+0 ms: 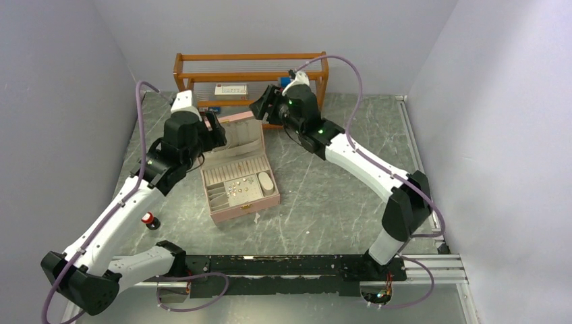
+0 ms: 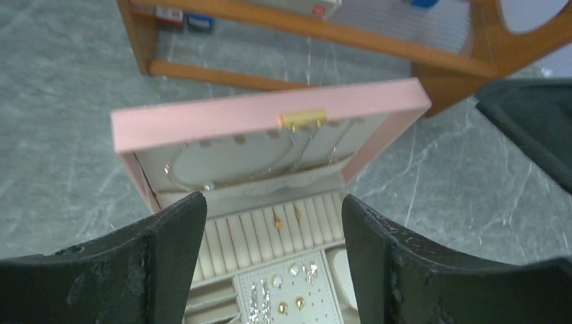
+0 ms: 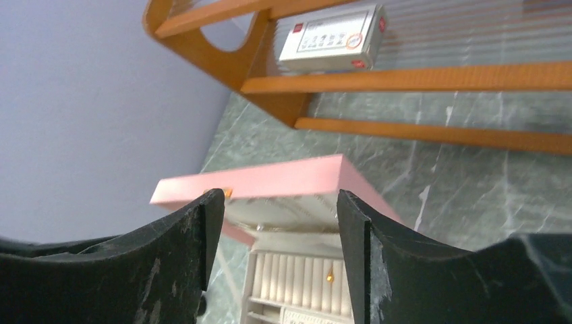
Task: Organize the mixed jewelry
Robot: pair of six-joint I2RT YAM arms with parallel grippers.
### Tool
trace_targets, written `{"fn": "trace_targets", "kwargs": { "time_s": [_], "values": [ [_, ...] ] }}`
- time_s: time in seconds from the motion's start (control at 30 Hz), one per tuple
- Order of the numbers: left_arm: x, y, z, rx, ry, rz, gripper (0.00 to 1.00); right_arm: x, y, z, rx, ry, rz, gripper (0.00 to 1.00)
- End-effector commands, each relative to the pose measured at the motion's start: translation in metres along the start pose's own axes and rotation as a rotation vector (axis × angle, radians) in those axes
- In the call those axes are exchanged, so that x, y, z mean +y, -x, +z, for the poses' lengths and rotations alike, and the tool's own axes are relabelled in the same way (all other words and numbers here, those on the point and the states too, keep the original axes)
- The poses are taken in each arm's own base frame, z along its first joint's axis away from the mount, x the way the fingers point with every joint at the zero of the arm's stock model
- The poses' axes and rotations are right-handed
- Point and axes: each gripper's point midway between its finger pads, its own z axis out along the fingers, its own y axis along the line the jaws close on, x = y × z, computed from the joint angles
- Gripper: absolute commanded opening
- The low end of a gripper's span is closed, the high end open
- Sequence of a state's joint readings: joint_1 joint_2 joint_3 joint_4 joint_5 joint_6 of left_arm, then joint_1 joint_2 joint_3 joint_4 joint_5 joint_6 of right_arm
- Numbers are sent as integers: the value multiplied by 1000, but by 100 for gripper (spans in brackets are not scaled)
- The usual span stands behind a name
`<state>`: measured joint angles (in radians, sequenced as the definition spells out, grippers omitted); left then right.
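Observation:
A pink jewelry box (image 1: 239,179) stands open at mid table, its lid (image 1: 237,133) raised at the back. Inside are cream ring rolls with gold rings (image 2: 278,220), a pad with earrings (image 2: 290,297) and a necklace in the lid (image 2: 202,183). My left gripper (image 1: 217,131) hovers at the lid's left side, open and empty, the box between its fingers in the left wrist view (image 2: 273,263). My right gripper (image 1: 260,106) hovers just behind the lid's right corner, open and empty; its wrist view shows the lid (image 3: 270,182) below.
A wooden rack (image 1: 251,74) with a white carton (image 1: 231,89) stands behind the box against the back wall. A small red and black object (image 1: 148,219) sits on the table left of the box, near the left arm.

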<state>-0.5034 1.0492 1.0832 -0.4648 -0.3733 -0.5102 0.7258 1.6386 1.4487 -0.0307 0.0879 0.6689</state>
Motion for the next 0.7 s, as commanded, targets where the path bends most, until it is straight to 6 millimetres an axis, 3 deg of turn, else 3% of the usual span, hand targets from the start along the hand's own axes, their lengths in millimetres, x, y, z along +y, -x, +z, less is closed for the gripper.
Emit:
{"fn": "trace_targets", "kwargs": {
  "time_s": [0.0, 0.17, 0.3, 0.47, 0.67],
  "values": [
    [11, 45, -4, -79, 71, 25, 78, -28, -6, 23, 54, -130, -71, 66],
    [21, 42, 17, -9, 66, -9, 77, -41, -18, 49, 139, -216, -85, 63],
    [31, 37, 25, 8, 73, -30, 78, -47, -33, 54, 187, -218, -92, 57],
    [46, 36, 28, 27, 87, -43, 77, -50, -52, 44, 256, -193, -92, 44],
    [37, 35, 15, 42, 5, -24, 74, -56, -86, 13, 368, -152, -71, 37]
  ]
}}
